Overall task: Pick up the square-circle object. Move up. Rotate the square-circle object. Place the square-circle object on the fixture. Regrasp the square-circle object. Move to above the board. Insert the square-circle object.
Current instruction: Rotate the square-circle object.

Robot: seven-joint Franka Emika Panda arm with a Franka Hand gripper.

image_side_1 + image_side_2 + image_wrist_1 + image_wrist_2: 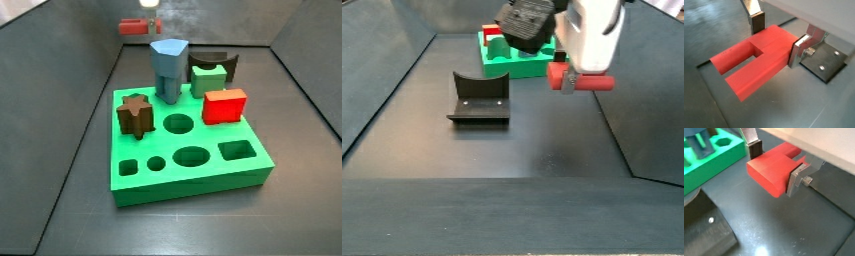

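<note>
Clamped between the tool's [777, 42] fingers, the square-circle object [754, 57] lies level, held aloft; the fixture [478, 98] stands below, off to its side.

We see even, soft overhead light, a pale glare patch on the dark floor [764, 250] in a wrist view, the gripper [580, 82] blown out white and blurred in a side view, low-resolution, grainy pictures throughout.

Blue-grey pentagonal peg [168, 68], red cube [225, 105] (both upright), brown star peg [134, 113]
</note>
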